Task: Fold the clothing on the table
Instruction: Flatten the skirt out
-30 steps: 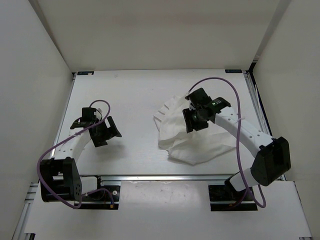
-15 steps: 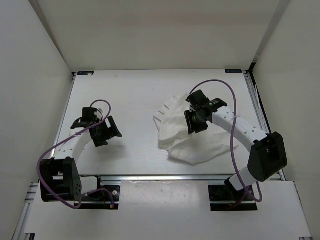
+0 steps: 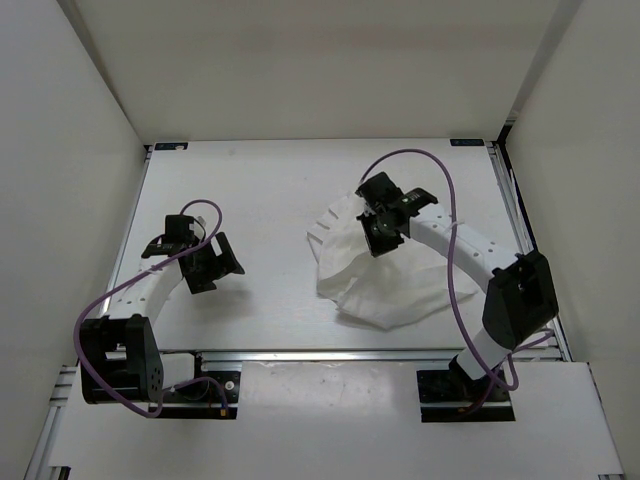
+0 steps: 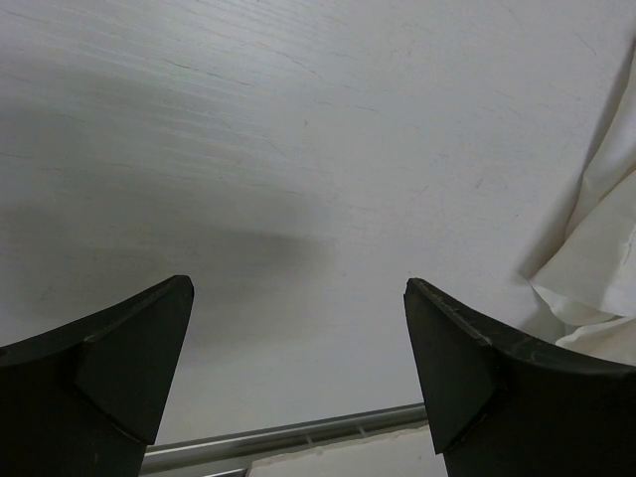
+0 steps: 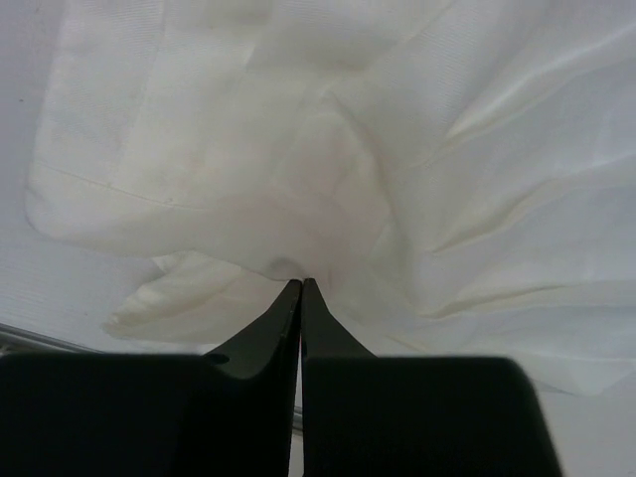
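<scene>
Reaching is the step in hand. The surface (image 3: 250, 190) carries the clothing (image 3: 395, 292) as a crumpled, unfolded heap on its right half.

The right arm (image 3: 470, 250) reaches over the heap from the near right. The left arm (image 3: 140, 290) sits over bare surface, well apart from the cloth.

The right fingers (image 5: 301, 298) are pressed together in the air above the cloth, toward the heap's far left. The left fingers (image 4: 129, 368) stand wide apart and hold nothing.

Procedure, as judged:
- Open the right fingers, lower them and pinch the cloth, ideally a single layer.
- Lift slowly and draw outward, so the heap spreads flat before any fold.
- Bring in the left fingers to steady an opposite edge.

A second ago the right fingers stood apart, nearer the heap's middle. Since then the arm has moved toward the far left and the fingers have closed. The left arm has not moved.
</scene>
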`<action>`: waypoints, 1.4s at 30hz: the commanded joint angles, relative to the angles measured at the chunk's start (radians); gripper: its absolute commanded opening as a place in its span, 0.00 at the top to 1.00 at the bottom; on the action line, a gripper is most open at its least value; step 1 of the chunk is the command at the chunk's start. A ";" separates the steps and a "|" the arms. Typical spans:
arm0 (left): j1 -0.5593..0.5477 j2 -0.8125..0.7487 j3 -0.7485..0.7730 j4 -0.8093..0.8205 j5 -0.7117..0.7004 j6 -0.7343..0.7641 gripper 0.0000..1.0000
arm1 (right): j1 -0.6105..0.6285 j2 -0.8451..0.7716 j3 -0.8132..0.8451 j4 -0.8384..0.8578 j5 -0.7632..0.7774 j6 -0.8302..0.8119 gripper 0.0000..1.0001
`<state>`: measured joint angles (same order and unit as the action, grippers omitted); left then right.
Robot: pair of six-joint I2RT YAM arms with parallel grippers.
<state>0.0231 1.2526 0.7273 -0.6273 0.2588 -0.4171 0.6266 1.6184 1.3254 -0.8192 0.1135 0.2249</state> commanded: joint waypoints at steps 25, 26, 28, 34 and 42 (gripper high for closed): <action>-0.195 0.099 0.000 0.350 0.319 -0.193 0.01 | 0.182 -0.206 0.549 0.322 0.201 -0.159 1.00; -0.204 0.109 -0.005 0.365 0.323 -0.202 0.01 | 0.144 -0.198 0.554 0.298 0.204 -0.133 1.00; -0.204 0.122 -0.003 0.373 0.323 -0.213 0.01 | 0.092 -0.161 0.590 0.160 0.215 -0.073 1.00; -0.224 0.137 0.000 0.422 0.330 -0.241 0.01 | -0.030 -0.127 0.254 -0.044 0.165 0.089 1.00; -0.233 0.146 -0.005 0.434 0.332 -0.249 0.01 | 0.003 -0.046 -0.016 -0.112 0.275 0.153 1.00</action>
<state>-0.2070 1.4063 0.7097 -0.2256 0.5701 -0.6640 0.5568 1.6417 1.2682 -0.9043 0.3267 0.3527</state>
